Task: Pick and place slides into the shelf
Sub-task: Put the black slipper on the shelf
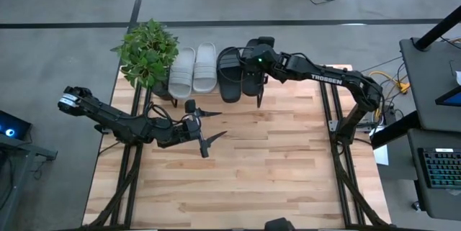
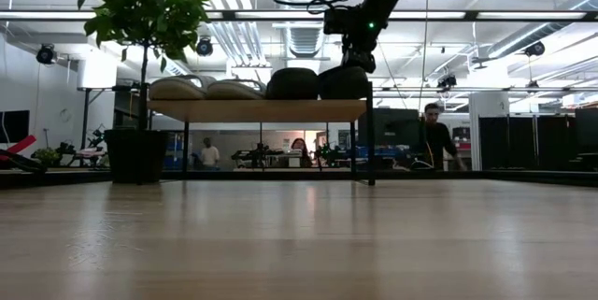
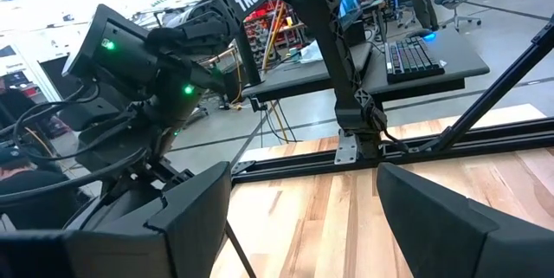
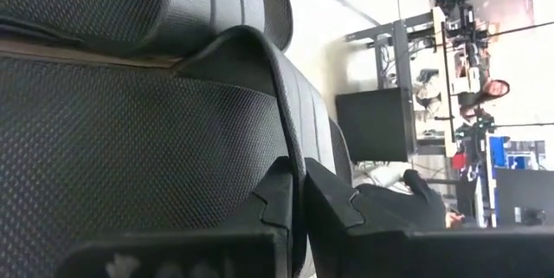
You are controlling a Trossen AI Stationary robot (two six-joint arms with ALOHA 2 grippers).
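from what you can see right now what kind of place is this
Most likely a robotics lab in an open workshop: a wooden table with mounted arms, a side desk with a keyboard, and exposed ceiling ducts beyond a person.

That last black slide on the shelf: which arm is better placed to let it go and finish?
The right. Its end effector is already at the black slide on the shelf; the left end effector hangs open over mid-table.

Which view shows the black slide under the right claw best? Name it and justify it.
The high view: it shows the black slide on the shelf, last in the row, with the right claw over it. The low view gives only its side profile. The right wrist view shows close-up mesh texture. The left wrist view misses it.
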